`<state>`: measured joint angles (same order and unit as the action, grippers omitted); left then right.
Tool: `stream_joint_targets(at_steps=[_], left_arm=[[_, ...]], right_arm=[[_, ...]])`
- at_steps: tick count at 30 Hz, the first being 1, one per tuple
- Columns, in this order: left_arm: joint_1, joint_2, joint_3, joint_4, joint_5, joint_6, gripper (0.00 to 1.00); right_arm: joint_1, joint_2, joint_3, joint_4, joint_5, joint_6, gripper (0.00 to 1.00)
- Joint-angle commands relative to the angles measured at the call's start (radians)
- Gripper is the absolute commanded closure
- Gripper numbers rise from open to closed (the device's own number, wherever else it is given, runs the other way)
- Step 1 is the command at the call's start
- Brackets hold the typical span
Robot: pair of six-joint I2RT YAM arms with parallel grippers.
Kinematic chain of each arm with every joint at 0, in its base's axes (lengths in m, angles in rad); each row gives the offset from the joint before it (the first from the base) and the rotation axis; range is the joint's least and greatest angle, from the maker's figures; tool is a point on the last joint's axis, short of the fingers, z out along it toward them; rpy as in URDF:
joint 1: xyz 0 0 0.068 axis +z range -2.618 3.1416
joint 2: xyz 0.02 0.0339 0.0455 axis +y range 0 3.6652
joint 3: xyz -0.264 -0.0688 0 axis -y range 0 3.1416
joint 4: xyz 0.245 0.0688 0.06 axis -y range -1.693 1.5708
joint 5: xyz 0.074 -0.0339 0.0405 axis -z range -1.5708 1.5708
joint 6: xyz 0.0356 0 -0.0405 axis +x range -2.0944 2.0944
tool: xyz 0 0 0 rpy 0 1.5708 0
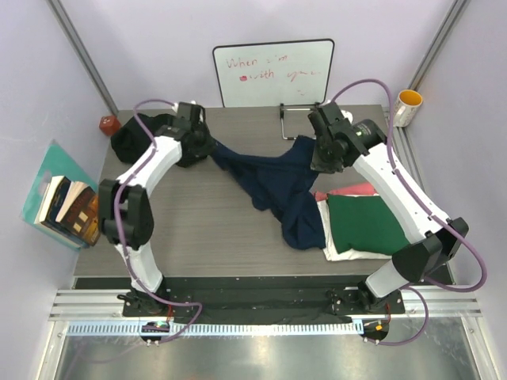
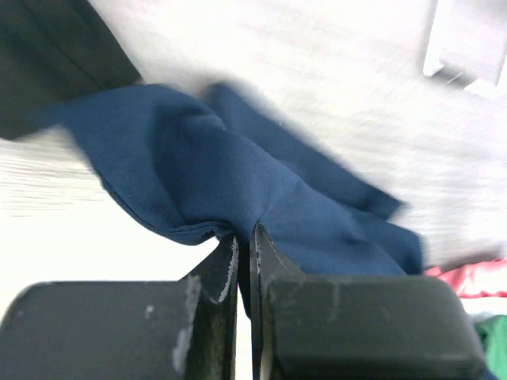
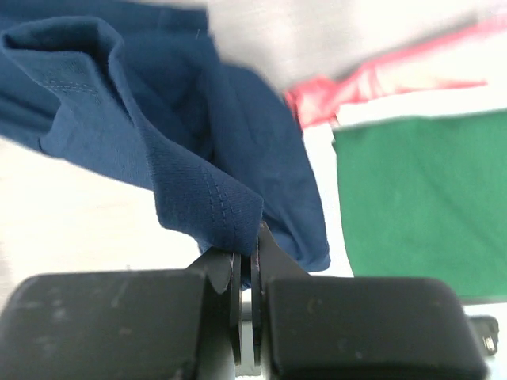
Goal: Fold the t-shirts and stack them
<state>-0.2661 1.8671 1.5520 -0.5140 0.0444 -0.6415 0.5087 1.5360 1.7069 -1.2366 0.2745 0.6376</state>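
Observation:
The navy blue t-shirt (image 1: 277, 186) hangs stretched between both arms above the table. My left gripper (image 1: 212, 150) is shut on its left end (image 2: 238, 198), fabric pinched between the jaws. At the top right, my right gripper (image 1: 317, 152) is shut on a hemmed edge of the same shirt (image 3: 198, 190). The shirt's lower part droops onto a stack at the right: a folded dark green t-shirt (image 1: 366, 224) on top, a cream-white one (image 1: 348, 254) under it, a pink-red one (image 1: 356, 190) peeking out behind. A black t-shirt (image 1: 142, 136) lies crumpled at the far left.
A whiteboard (image 1: 273, 73) with red writing leans against the back wall, with a metal stand (image 1: 293, 119) in front. A yellow-rimmed cup (image 1: 408, 107) sits at the back right, a red object (image 1: 108, 125) at the back left. Books (image 1: 67, 207) lie off the table's left edge.

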Motion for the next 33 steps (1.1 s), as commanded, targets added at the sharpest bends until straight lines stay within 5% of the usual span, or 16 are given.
stream_joint_targets(at_steps=[1, 13, 15, 19, 28, 33], left_arm=[[0.041, -0.170, -0.006, -0.041, -0.215, 0.104, 1.00], [0.067, -0.474, 0.051, -0.242, -0.324, 0.219, 0.98], [0.067, -0.531, 0.030, -0.268, -0.322, 0.236, 0.89], [0.068, -0.672, -0.074, -0.293, -0.305, 0.267, 0.44], [0.074, -0.792, -0.302, -0.285, -0.269, 0.178, 0.43], [0.074, -0.772, -0.386, -0.253, -0.146, 0.120, 0.34]], right_arm=[[-0.024, -0.028, 0.123, 0.035, 0.089, -0.087, 0.99], [-0.024, -0.088, 0.246, 0.363, 0.069, -0.194, 0.99], [-0.024, -0.126, 0.221, 0.406, 0.069, -0.200, 0.99], [-0.024, -0.174, 0.136, 0.500, 0.034, -0.188, 0.99], [-0.024, -0.185, 0.065, 0.476, -0.043, -0.156, 0.99], [-0.024, -0.191, 0.010, 0.421, -0.081, -0.142, 0.99]])
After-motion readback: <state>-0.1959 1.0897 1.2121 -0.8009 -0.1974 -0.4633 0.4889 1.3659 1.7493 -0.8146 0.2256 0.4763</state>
